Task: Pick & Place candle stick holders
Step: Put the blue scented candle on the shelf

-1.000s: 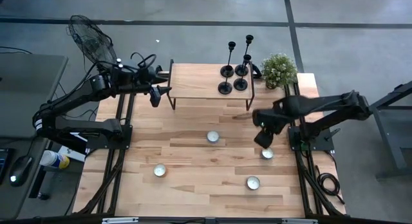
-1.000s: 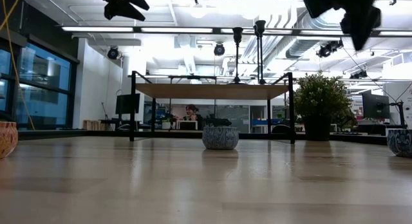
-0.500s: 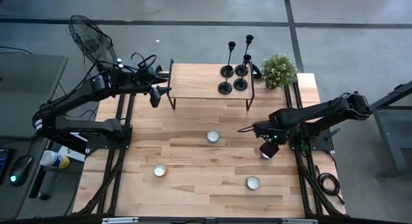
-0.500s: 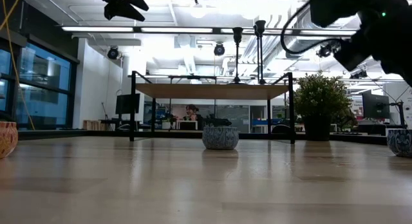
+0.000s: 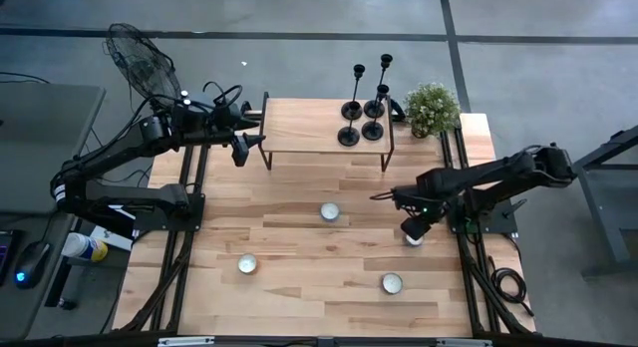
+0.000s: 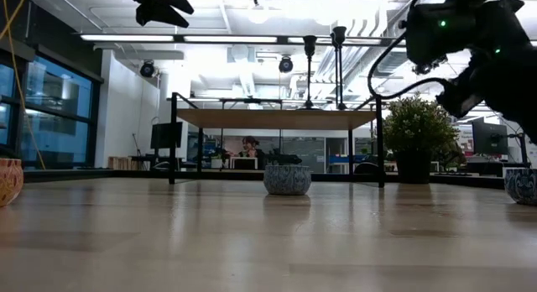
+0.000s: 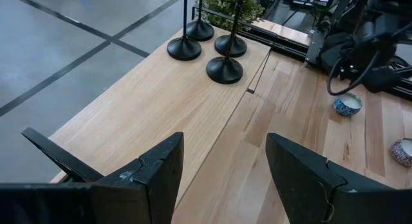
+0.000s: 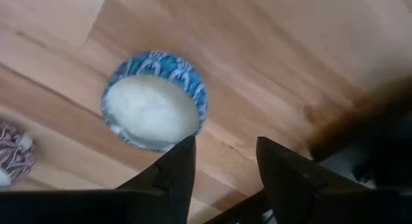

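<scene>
In the lower half of the overhead frame, four tealights lie on the table [image 5: 299, 237]. At right centre, the right gripper [image 8: 222, 161] hangs over a blue-patterned tealight [image 8: 154, 100], fingers apart with nothing between them. Farther up, at upper left, the left gripper [image 7: 222, 169] waits, fingers apart. At top centre, four candlesticks [image 5: 361, 110] stand on a raised shelf [image 5: 309, 128], beside a plant [image 5: 432, 108].

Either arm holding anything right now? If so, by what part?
Nothing is held. The left gripper is open and empty beside the shelf. The right gripper hangs open just above a blue-patterned tealight, not gripping it.
</scene>
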### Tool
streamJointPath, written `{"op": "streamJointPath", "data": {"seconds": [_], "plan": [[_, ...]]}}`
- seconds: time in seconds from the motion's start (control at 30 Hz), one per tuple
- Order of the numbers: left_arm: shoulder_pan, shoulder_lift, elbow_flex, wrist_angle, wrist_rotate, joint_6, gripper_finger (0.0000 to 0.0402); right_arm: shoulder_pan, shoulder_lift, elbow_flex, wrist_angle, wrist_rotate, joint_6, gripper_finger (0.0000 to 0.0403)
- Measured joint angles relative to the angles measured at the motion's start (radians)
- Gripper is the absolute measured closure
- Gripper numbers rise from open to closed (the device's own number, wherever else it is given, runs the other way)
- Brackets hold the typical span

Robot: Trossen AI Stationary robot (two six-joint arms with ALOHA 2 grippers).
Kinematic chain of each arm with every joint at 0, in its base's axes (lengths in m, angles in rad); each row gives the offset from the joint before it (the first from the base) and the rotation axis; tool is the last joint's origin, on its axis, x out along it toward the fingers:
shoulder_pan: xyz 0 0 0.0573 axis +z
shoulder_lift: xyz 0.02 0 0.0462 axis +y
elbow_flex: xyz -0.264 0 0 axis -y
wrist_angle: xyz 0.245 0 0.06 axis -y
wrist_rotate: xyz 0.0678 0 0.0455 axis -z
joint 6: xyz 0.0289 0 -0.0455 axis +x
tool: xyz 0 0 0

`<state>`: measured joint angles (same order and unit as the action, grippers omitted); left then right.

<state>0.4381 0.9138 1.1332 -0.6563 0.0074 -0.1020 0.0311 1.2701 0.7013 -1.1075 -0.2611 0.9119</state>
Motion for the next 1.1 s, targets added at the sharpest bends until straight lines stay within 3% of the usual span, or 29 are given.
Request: {"op": "streamJointPath", "data": {"seconds": [0.27,0.67,1.1], "plan": [[0.0,0.0,0.0,0.0,0.0,0.0,0.0186,0.005,0.0,-0.023,0.1,-0.023,0.001,0.028],[0.0,0.0,0.0,0.0,0.0,0.0,0.0186,0.004,0.0,-0.031,0.084,-0.006,0.001,0.0257],[0.0,0.0,0.0,0.0,0.0,-0.001,0.0186,0.004,0.0,-0.031,0.077,0.008,-0.007,0.0263]]}}
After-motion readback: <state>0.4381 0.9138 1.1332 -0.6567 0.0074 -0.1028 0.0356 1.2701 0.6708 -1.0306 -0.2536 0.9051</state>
